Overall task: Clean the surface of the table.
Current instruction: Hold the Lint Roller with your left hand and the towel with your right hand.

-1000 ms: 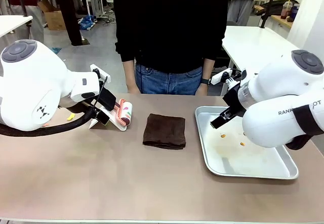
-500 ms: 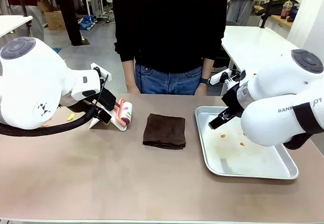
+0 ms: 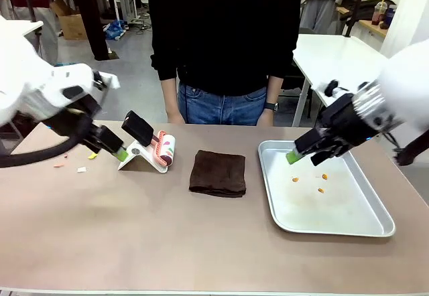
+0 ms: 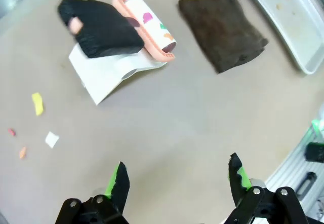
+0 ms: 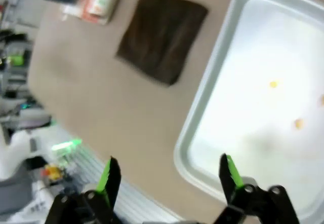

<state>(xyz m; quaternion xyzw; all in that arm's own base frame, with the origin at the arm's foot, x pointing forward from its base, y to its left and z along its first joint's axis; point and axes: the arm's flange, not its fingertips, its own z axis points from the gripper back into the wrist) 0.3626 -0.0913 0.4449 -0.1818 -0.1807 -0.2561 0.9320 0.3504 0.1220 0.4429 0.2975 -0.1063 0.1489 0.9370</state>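
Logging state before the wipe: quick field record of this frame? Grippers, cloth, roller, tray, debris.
surface: wide tan-brown matte table
centre: dark brown folded cloth, flat
left of it: pink-and-white lint roller, black handle, on white stand
right of it: rectangular silver metal tray, orange crumbs inside
debris: small paper scraps, table's left end
left gripper: open, empty, beside roller
right gripper: open, empty, above tray

A robotics lab or workshop: white worktables (image 3: pixel 335 53), a cardboard box (image 3: pixel 70 24) on bare floor (image 3: pixel 124 75), people (image 3: pixel 90 8) standing about
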